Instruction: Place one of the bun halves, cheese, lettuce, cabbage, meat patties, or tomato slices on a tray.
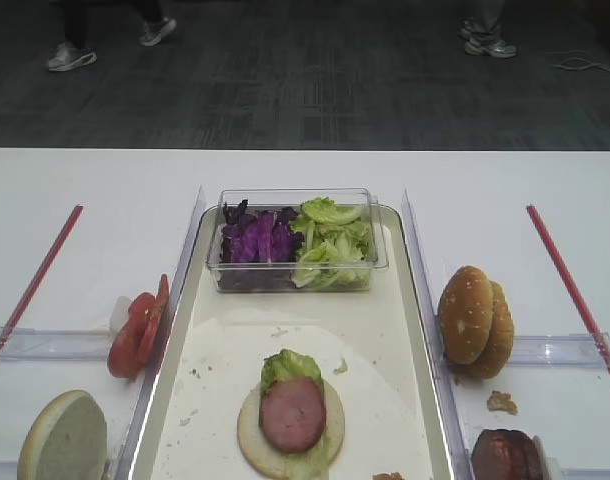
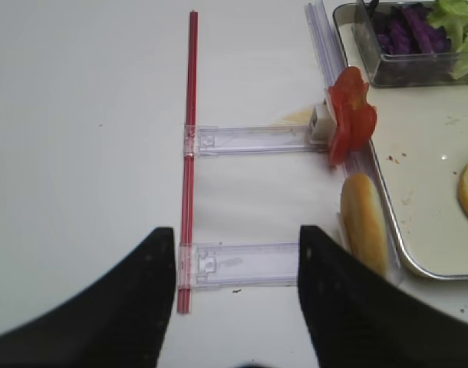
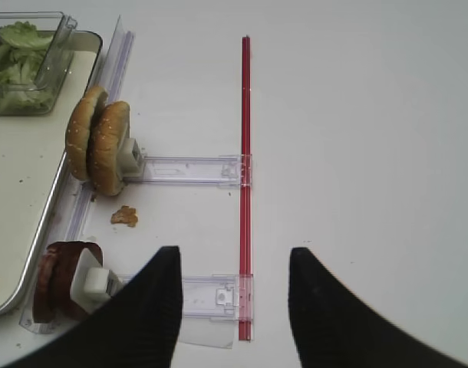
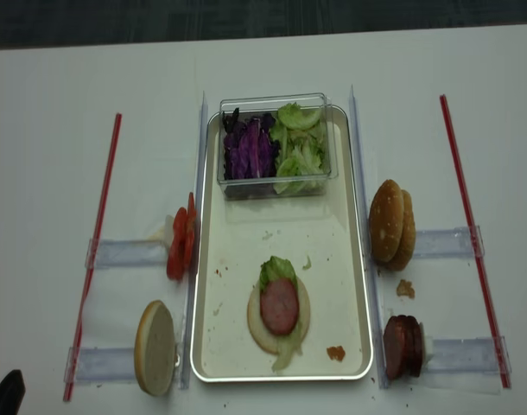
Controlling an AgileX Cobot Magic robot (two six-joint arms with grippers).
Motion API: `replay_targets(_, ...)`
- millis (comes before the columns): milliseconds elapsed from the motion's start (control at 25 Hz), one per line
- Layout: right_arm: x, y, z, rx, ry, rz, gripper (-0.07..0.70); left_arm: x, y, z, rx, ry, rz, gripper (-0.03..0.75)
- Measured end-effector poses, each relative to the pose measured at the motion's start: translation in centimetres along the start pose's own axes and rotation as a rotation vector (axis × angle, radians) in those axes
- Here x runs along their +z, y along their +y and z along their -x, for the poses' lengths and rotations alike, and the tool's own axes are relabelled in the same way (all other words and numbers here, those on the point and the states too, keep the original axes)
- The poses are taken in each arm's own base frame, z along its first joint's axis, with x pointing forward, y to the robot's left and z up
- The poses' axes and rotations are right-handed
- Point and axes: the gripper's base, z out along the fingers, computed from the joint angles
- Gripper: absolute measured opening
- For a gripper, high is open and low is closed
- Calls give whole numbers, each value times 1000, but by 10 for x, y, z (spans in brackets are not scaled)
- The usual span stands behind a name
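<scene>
Reddish-brown meat patties (image 3: 61, 280) sit just left of open right claw (image 3: 234, 295).

The right gripper (image 3: 234, 307) hangs with its two dark fingers (image 3: 153, 314) spread wide, nothing between them. The left gripper (image 2: 238, 295) is posed likewise, its fingers (image 2: 130, 307) parted and bare, both pointing forward over the bench (image 2: 88, 115).
</scene>
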Motion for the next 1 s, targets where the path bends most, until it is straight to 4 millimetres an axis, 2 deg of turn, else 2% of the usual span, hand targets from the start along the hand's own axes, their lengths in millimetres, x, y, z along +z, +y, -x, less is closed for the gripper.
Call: replay_targets(1000,0,0,0,1,-1,2,351,0,0,0,0,0,0,349)
